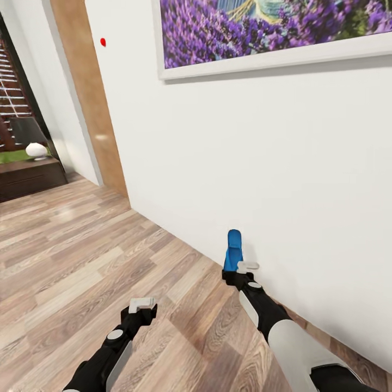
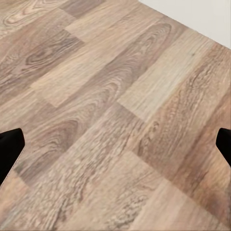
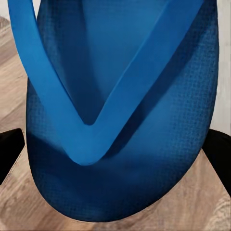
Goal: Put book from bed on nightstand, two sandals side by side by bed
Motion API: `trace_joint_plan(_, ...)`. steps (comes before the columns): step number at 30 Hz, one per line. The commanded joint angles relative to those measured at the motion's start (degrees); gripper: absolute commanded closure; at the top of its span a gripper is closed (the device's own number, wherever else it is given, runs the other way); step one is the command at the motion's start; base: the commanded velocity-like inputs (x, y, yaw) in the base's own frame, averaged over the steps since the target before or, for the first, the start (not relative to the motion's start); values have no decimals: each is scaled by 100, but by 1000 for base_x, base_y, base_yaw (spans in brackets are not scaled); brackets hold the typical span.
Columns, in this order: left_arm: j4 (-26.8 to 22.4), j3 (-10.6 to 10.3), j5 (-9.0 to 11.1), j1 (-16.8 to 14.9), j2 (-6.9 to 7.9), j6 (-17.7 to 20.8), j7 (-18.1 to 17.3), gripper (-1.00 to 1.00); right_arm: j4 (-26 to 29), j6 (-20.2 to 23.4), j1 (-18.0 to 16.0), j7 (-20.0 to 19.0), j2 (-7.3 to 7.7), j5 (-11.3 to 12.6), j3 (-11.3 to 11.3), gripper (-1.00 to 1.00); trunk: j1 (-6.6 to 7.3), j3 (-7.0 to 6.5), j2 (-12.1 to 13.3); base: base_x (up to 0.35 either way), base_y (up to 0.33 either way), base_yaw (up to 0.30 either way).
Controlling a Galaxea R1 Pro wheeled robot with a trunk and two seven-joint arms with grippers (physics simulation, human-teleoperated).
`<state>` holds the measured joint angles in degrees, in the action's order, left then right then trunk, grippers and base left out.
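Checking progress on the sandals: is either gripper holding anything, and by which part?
The right gripper holds a blue sandal by one end of its sole; the left gripper holds nothing.

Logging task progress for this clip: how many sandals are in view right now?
1. The blue sandal is held upright in the right gripper, close to the white wall. The wrist view shows its strap up close. A second may be out of frame.
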<state>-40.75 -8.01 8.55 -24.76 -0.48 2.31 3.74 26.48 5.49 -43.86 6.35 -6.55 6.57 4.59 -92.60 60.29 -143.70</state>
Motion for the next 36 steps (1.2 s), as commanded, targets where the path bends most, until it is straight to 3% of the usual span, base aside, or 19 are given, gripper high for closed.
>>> trace_joint_plan(1, -10, -30, 59, -3, 4, 24, 39, -100, 15, 31, 0, 45, 9, 61, 49, 100, 0, 5, -2, 121, -109, 276)
trace_joint_plan(36, -5, -34, 48, -3, 11, 24, 31, -100, 15, 52, 0, 42, 13, 49, 48, 100, 0, 5, -2, 124, -73, 275)
